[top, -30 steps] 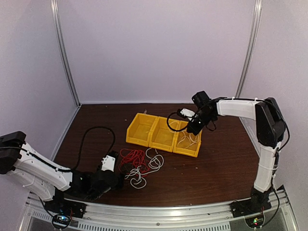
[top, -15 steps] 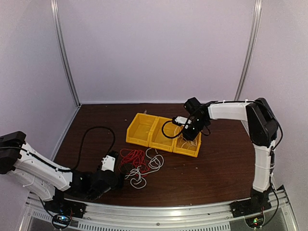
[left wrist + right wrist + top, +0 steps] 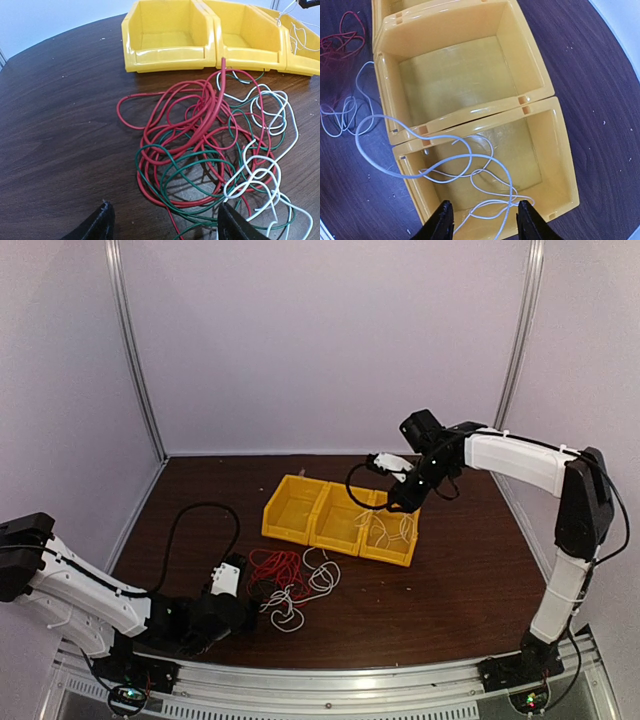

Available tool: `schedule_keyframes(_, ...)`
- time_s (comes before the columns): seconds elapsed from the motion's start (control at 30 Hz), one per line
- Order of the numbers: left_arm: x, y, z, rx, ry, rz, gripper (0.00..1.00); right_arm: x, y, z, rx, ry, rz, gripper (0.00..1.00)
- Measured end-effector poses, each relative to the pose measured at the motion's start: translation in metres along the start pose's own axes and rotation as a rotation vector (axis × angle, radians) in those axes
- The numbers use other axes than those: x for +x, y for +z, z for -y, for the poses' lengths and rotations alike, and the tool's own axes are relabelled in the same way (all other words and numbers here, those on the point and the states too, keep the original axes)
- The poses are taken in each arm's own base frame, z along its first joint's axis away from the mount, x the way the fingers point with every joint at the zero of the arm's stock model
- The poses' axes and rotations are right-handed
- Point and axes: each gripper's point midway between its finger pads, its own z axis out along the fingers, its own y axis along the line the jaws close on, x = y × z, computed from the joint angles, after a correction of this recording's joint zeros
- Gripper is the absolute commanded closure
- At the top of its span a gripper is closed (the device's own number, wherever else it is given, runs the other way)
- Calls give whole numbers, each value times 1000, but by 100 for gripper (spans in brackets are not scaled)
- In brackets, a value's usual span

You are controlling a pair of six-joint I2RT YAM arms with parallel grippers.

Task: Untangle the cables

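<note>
hovering above the rightmost of 3 yellow bins (image 3: 338, 538), the right tool (image 3: 482, 219) has its fingers spread. a white cable (image 3: 470, 157) runs loose between them, lying partly inside that bin and looping out past its rim. the left tool (image 3: 165, 225) sits low over the dark counter (image 3: 60, 125), fingers spread and pinching nothing, just short of a clump of red, green and white cables (image 3: 200, 150) lying in front of the bins.

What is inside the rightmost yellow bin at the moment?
Loose loops of white cable lie in the rightmost bin, one loop hanging out over its front wall. The bare floor shows otherwise. The right gripper covers part of its side wall.
</note>
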Motion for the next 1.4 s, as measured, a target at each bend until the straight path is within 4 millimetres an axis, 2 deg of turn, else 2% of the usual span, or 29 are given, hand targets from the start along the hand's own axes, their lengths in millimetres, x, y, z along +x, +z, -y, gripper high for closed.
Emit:
schedule_keyframes(0.1,0,0,0,1,0,0,29,-2,0,-15,-59,-47,9,48)
schedule_keyframes(0.3,-1,0,1,5,-5,1,29,-14,1,-59,-148,-165,24,48)
schedule_keyframes(0.37,-1,0,2,8,-9,4,29,-20,0,-68,-160,-196,36,53)
schedule_keyframes(0.5,0,1,4,10,-5,-1,29,-33,-1,-72,-157,-221,63,77)
schedule_keyframes(0.7,0,1,5,14,-6,-4,29,-37,4,-67,-134,-215,67,97)
schedule_keyframes(0.8,0,1,5,14,-7,-3,29,-38,5,-64,-123,-217,66,100)
schedule_keyframes(1.03,0,1,5,16,-9,-1,29,-38,10,-54,-100,-205,73,100)
schedule_keyframes(1.07,0,1,5,16,-9,-1,29,-38,10,-51,-95,-200,74,96)
schedule_keyframes(1.13,0,1,5,16,-9,-1,29,-36,10,-45,-88,-197,75,78)
schedule_keyframes(1.2,0,1,5,16,-10,-1,29,-35,10,-43,-92,-208,79,65)
schedule_keyframes(1.27,0,1,5,16,-10,-1,29,-28,8,-44,-103,-259,81,58)
schedule_keyframes(1.4,0,1,5,17,-10,-2,29,-16,-4,-57,-115,-368,89,54)
